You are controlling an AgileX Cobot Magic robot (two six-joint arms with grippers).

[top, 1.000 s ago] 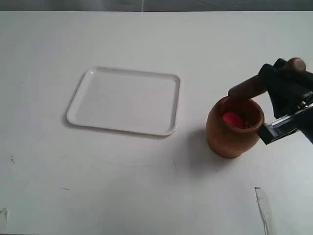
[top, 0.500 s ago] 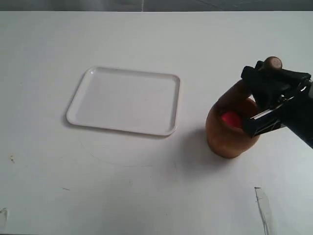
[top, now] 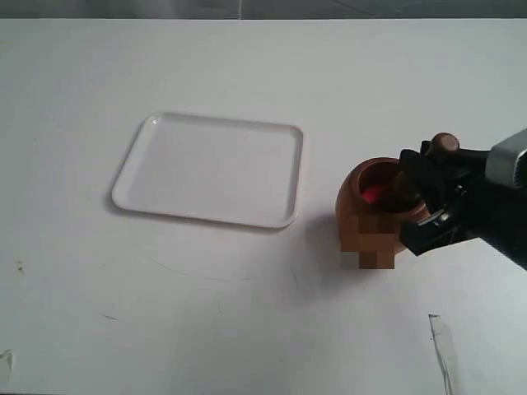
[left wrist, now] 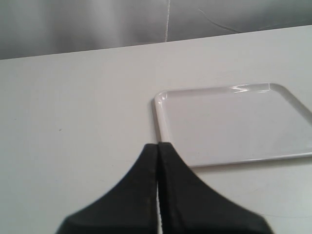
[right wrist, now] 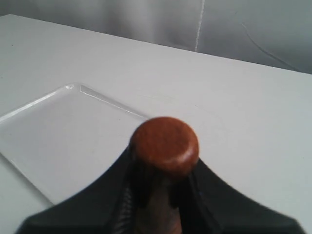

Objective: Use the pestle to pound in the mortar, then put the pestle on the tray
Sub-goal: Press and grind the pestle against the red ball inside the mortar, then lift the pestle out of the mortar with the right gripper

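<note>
The brown wooden mortar (top: pixel 369 222) stands right of the white tray (top: pixel 210 169), something red showing inside its mouth. My right gripper (top: pixel 428 177) is shut on the dark reddish pestle (top: pixel 408 181), whose thick end is down inside the mortar while its small knob (top: pixel 445 142) sticks up above the fingers. The right wrist view shows that knob (right wrist: pixel 165 145) close up, with the black fingers (right wrist: pixel 122 180) clamped around the shaft below it. My left gripper (left wrist: pixel 158 146) is shut and empty, well away from the tray (left wrist: pixel 234 122).
The white table top (top: pixel 247 329) spreads around the tray and mortar. Small marks lie near the front left, and a scrap (top: pixel 439 333) near the front right. A grey backdrop (left wrist: pixel 97 24) rises behind the table's far edge.
My right gripper has swung the pestle from lying across the mortar's rim to a steeper slant and driven it down into the mortar. The mortar shifted slightly left. The tray stayed put.
</note>
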